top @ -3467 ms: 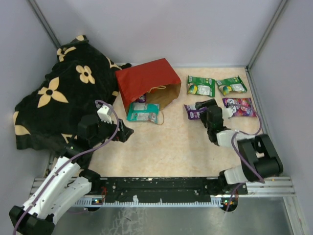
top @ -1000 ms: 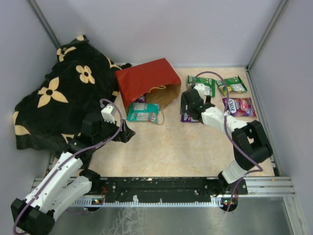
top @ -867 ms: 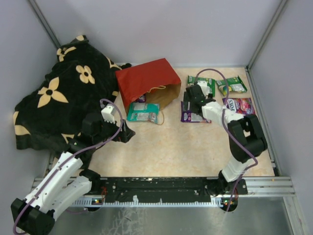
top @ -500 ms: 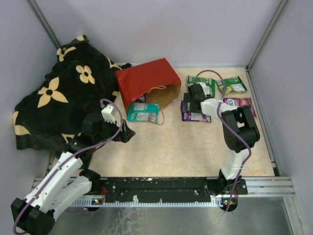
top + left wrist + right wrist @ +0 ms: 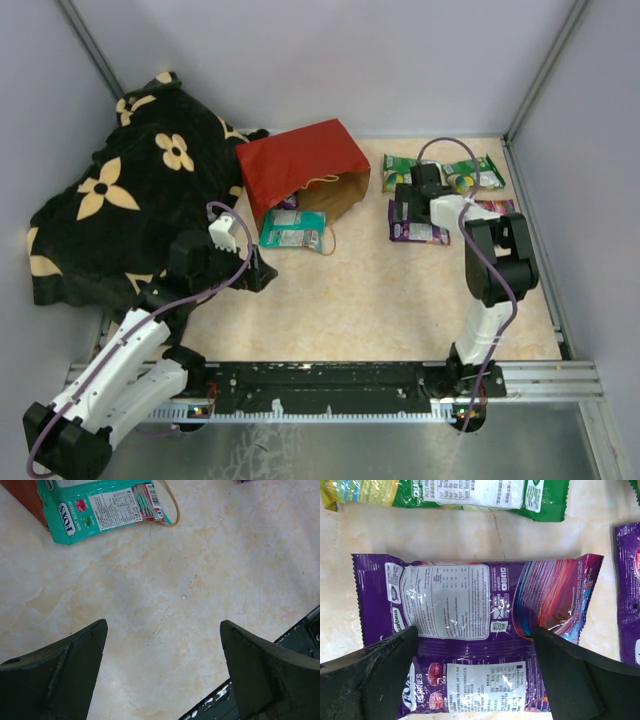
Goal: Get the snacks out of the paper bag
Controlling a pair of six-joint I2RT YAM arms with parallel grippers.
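The red paper bag (image 5: 300, 168) lies on its side, its brown mouth facing front right. A teal packet (image 5: 292, 229) lies just outside the mouth, and a purple one (image 5: 288, 202) shows inside it. Two green packets (image 5: 408, 171) (image 5: 474, 175) lie at the back right. My right gripper (image 5: 408, 208) is open, right above a purple packet (image 5: 420, 230) that lies flat on the table; the right wrist view shows it (image 5: 470, 600) between the spread fingers (image 5: 370, 670). My left gripper (image 5: 258, 272) is open and empty over bare table, in front of the teal packet (image 5: 105, 510).
A black flower-patterned blanket (image 5: 130, 200) is heaped at the back left beside the bag. Another purple packet (image 5: 497, 207) lies right of my right arm, partly hidden by it. The bag's cord handle (image 5: 171, 507) loops onto the table. The metal rail (image 5: 330, 385) runs along the near edge.
My right gripper brought the purple packet back and to the right, and it now lies flat under the open jaws. The right arm has lowered its gripper. The left arm barely moved.
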